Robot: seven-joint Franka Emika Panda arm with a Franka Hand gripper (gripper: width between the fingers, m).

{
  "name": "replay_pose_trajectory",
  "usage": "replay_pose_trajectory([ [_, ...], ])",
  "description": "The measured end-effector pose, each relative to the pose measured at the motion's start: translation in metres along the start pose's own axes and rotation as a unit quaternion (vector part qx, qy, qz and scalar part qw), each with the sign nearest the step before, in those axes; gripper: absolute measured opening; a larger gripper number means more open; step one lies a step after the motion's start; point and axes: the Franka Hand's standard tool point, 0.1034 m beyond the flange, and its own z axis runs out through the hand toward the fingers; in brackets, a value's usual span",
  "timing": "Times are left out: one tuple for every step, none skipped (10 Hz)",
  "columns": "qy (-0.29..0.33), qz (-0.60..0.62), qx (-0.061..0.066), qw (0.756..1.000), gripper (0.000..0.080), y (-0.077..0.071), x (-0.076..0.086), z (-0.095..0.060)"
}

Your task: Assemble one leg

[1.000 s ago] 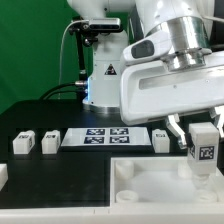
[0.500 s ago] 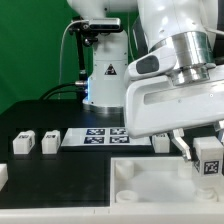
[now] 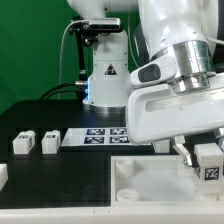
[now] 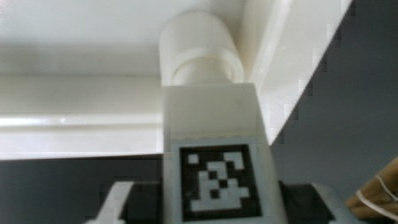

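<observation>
White leg (image 3: 210, 164) clamped above tray (image 3: 150, 186), marker board (image 3: 98, 137) beyond

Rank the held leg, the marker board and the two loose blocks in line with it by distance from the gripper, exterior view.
1. held leg: between the jaws of the gripper, exterior view's right.
2. marker board: mid-table.
3. inner loose block: beside the board, on the exterior view's left.
4. outer loose block: farthest toward that left.

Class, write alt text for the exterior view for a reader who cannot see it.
The hand grips a leg upright over the white panel at the exterior view's right. Two white blocks and the marker board lie on the black table.
</observation>
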Motion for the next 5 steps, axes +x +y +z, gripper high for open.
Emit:
replay_pose_trajectory([
  [0.005,0.0,-0.001,1.0,0.0294,0.0002,0.0,0.0004],
  [0.002,0.0,-0.001,1.0,0.0294,0.0009,-0.003,0.0009],
  [0.0,0.002,-0.003,1.0,0.0294,0.004,-0.0053,0.0011],
  [0.0,0.002,-0.003,1.0,0.0294,0.0045,-0.0052,0.0011],
  [0.0,0.002,-0.003,1.0,0.037,0.0043,-0.0053,0.0011],
])
